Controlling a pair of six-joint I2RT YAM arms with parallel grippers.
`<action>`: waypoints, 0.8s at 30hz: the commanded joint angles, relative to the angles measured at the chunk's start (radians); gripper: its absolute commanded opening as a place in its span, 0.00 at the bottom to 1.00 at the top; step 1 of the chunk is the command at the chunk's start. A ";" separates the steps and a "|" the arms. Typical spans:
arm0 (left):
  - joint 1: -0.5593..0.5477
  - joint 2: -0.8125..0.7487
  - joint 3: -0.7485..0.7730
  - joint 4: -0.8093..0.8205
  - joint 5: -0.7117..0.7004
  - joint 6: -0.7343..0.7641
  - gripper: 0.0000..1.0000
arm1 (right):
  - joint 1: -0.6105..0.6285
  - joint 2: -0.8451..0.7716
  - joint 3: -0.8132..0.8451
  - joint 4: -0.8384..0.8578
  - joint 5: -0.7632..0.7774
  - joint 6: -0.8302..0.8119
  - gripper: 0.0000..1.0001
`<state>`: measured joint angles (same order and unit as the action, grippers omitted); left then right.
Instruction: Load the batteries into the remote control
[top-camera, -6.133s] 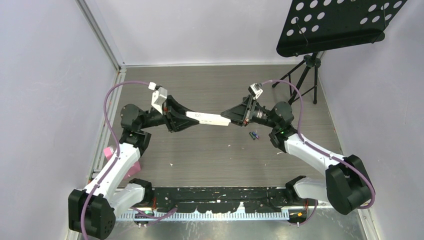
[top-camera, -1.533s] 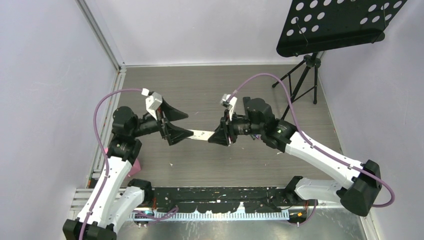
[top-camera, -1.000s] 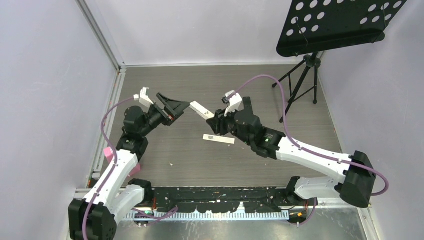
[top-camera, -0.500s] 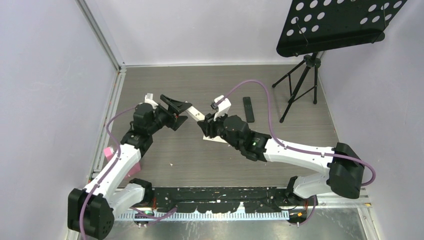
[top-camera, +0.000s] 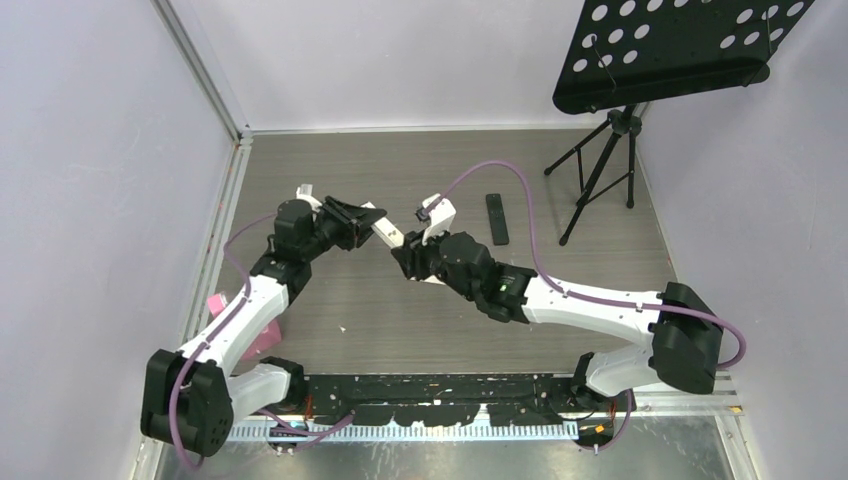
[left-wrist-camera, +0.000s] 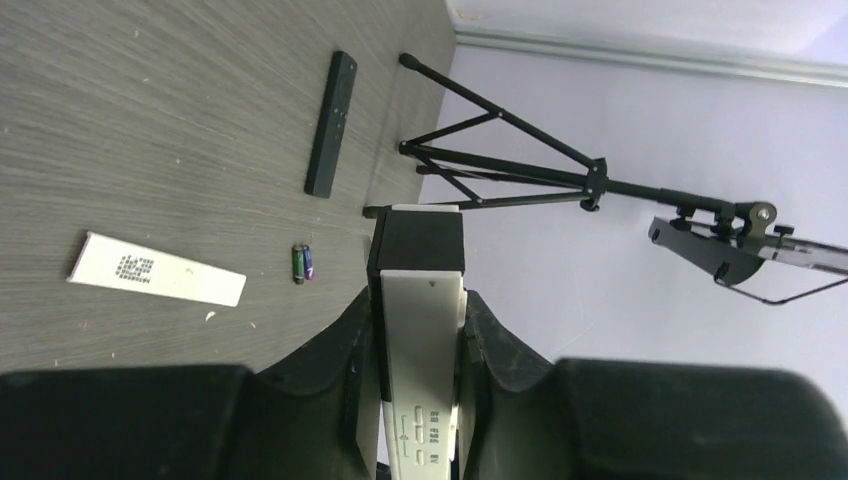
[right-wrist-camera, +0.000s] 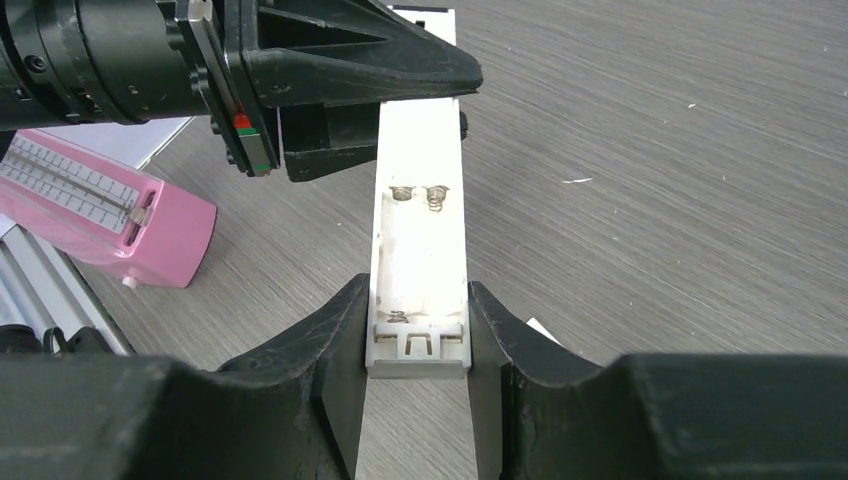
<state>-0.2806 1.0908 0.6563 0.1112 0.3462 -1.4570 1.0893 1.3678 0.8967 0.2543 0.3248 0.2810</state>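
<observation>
Mid-frame in the top view, both arms hold the white remote, its battery bay open and empty. The left gripper is clamped tight on one end and the right gripper pinches the other. The batteries lie on the table, centre-left in the left wrist view, near the cover.

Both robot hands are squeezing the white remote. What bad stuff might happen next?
1. The left gripper and right gripper each clamp one end of the white remote. If they pull differently, it may twist or slip out.
2. Its battery bay is empty and the batteries lie on the table, so one gripper must let go to fetch them. The remote might tip or drop then.
</observation>
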 joint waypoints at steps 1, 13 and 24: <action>0.004 0.018 0.020 0.106 0.074 0.144 0.00 | 0.006 -0.013 0.107 -0.108 -0.031 0.051 0.59; 0.015 -0.010 0.035 0.049 0.344 0.722 0.00 | -0.092 -0.213 0.192 -0.779 0.001 0.337 0.46; 0.014 -0.133 -0.016 0.084 0.496 0.795 0.00 | -0.366 -0.160 0.018 -0.932 0.036 0.404 0.40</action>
<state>-0.2718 0.9993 0.6514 0.1276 0.7609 -0.6907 0.7677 1.1641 0.9428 -0.6170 0.3244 0.6647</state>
